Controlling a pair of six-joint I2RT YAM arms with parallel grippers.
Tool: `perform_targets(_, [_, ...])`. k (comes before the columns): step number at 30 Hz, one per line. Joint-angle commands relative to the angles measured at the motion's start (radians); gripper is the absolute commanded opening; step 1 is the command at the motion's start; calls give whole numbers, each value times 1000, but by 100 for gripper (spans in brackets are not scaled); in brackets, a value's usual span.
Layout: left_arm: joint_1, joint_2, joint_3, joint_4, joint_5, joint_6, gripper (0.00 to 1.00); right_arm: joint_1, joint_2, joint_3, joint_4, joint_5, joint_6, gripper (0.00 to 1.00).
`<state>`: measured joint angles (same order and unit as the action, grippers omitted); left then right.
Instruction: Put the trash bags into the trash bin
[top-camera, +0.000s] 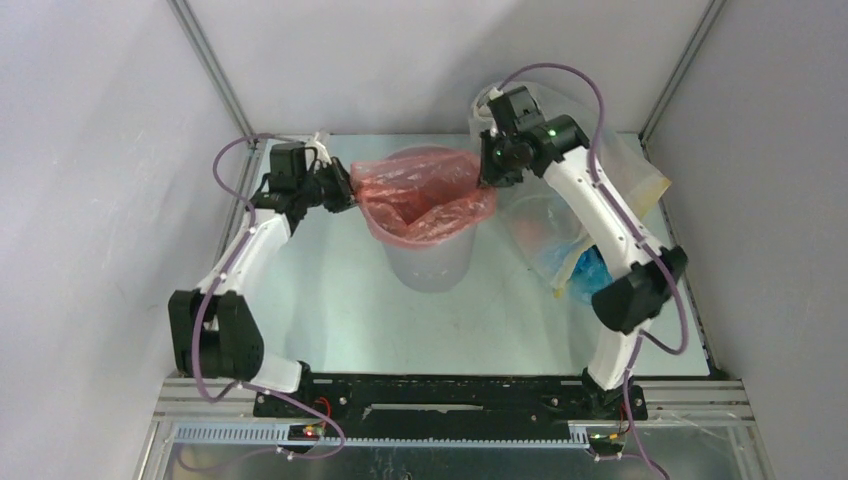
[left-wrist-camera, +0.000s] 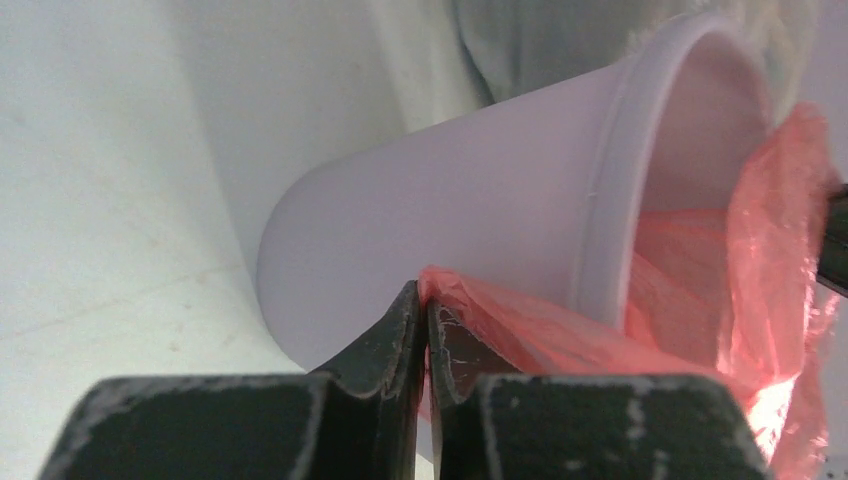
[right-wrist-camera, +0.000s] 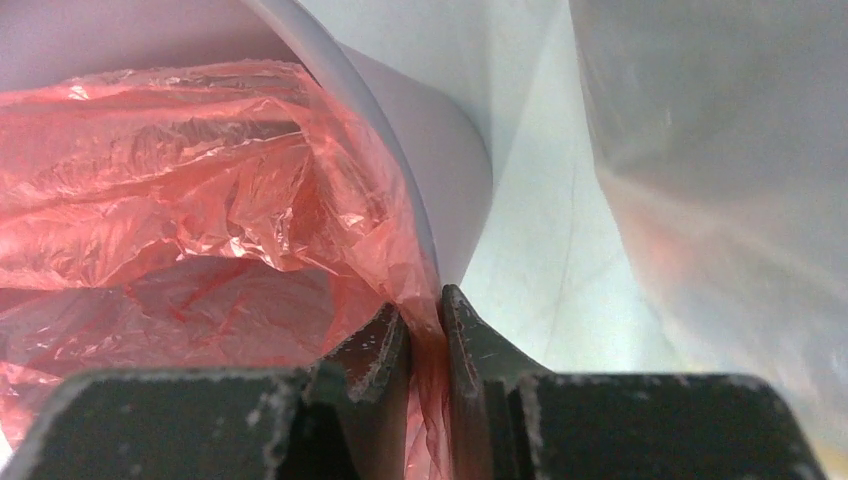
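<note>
Pale grey walls (top-camera: 90, 150) close in a light green-white table (top-camera: 330, 300), with the two arms bolted at its near edge. Largest of the loose things is a big clear stuffed plastic bag (top-camera: 545, 235), slumped at the right of the table, partly behind the right arm and just beside the bin. At the middle stands the pale lavender-white round plastic trash bin (top-camera: 430, 265), upright, mouth up. Over that mouth lies the thin, crinkly, translucent red-pink plastic trash bag (top-camera: 425, 195). Its middle sags down inside, and its edges spill over the rim on both sides. The film stretches left to right across the opening, so its long axis runs from one claw to the other. The left gripper (left-wrist-camera: 422, 300) is clenched on the bag's left edge, outside the rim and against the bin's outer wall. The right gripper (right-wrist-camera: 420, 315) is pinched on the right edge at the rim. Neither arm is nearer, as each holds its own side and the bin sits between them. The next move probably turns on drawing those edges down or feeding them in evenly. On the right there is little room, since the clear stuffed plastic bag crowds that claw and could snag it.
</note>
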<state>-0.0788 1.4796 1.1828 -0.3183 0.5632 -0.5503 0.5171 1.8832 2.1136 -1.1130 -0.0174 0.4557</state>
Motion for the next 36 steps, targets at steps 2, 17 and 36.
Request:
perform_targets(2, [-47, -164, -81, 16, 60, -54, 11, 19, -249, -222, 8, -8, 94, 20])
perform_targets(17, [-54, -269, -138, -73, -1, -23, 11, -192, -498, -478, 332, -438, -93, 70])
perform_targets(36, [-53, -229, -57, -107, -51, 10, 10, -169, -24, 77, 99, -536, -288, 60])
